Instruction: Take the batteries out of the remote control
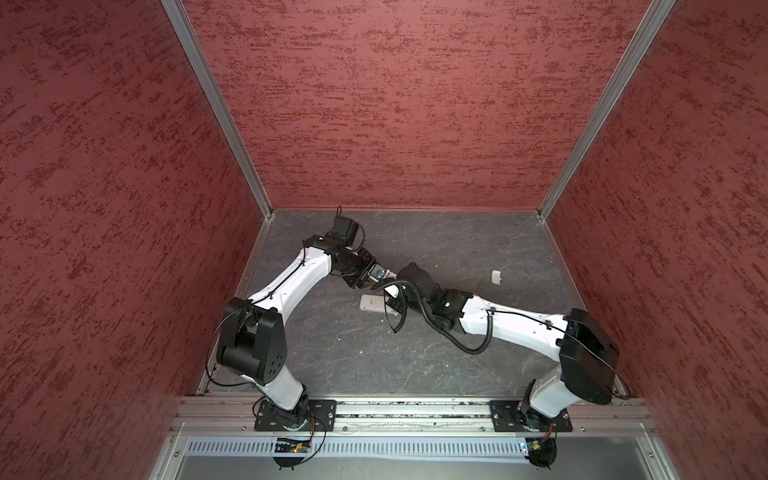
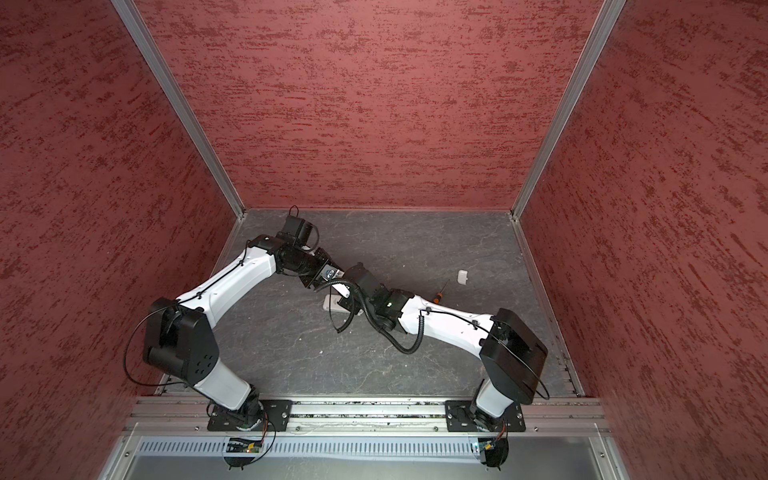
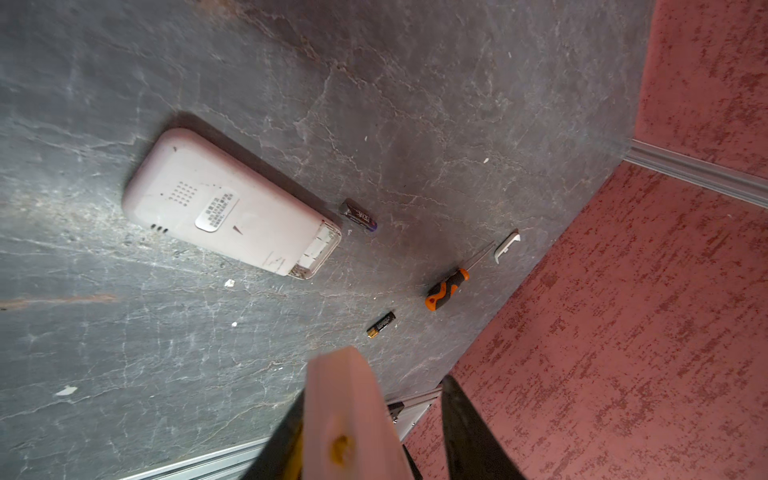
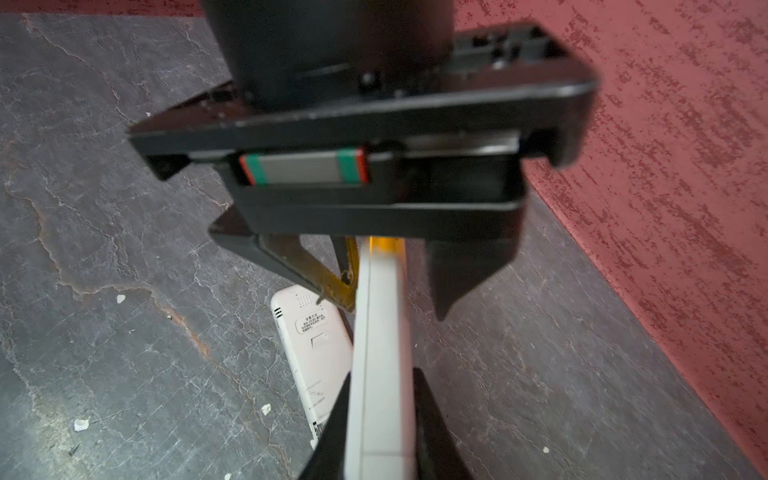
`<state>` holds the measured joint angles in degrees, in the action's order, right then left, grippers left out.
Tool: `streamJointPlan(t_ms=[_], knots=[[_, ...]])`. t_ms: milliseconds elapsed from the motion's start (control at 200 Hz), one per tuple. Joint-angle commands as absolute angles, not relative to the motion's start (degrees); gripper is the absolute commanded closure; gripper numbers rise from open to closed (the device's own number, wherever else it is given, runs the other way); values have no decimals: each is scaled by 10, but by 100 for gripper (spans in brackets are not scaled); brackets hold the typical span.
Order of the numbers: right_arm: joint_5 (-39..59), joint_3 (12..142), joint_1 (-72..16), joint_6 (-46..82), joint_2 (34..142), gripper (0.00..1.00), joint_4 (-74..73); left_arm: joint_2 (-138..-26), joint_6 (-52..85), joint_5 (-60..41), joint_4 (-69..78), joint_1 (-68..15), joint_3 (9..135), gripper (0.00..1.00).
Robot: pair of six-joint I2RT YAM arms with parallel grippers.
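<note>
The remote (image 4: 380,291) is held in the air above the worktop (image 4: 104,208), clamped near one end by the right tool (image 4: 381,374), whose jaws are closed on its two broad faces. Its long axis runs from that tool to the left tool (image 4: 395,312), into whose jaws the far end points. A narrow edge is turned to the right wrist camera, and the tilt cannot be judged. The left tool is partly open around that end: one finger (image 4: 316,270) appears to touch, and the other is separated from the remote by a gap. A drop is judged the main risk. Were the right grip eased before the left jaws are closed, the remote would fall onto the second remote (image 3: 224,208) lying back-up below. An off-centre closing could also twist it in the right grip. Two batteries (image 3: 358,215) lie loose on the worktop, one just beside the second remote's open end and the other battery (image 3: 381,324) farther off, and both could be knocked rolling. Whether any cells are inside the held remote cannot be told.
</note>
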<state>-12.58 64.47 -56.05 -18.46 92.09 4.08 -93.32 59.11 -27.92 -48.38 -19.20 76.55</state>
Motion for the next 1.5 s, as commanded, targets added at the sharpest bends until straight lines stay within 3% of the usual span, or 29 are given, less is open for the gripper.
streamJointPlan(t_ms=[0,376,441,556,792,942,1172,1308,1493], knots=[[-151,667,-566,-200,922,100,18,-939,584,-264,-498,-194,786,64],[-163,674,-572,-200,929,99,11,-953,579,-265,-492,-190,783,100],[-163,674,-572,-196,929,97,9,-954,580,-264,-487,-190,783,100],[-164,672,-574,-191,927,85,4,-954,584,-266,-472,-187,777,100],[-176,660,-575,-190,917,48,-8,-943,597,-289,-415,-167,767,100],[-183,650,-576,-184,901,34,-5,-932,618,-307,-348,-151,742,100],[-167,617,-575,-73,809,27,58,-882,658,-286,-59,-139,608,100],[-139,630,-540,90,779,28,118,-858,706,-230,211,-150,482,100],[-2,619,-444,338,788,33,76,-896,750,-156,530,-184,373,100]])
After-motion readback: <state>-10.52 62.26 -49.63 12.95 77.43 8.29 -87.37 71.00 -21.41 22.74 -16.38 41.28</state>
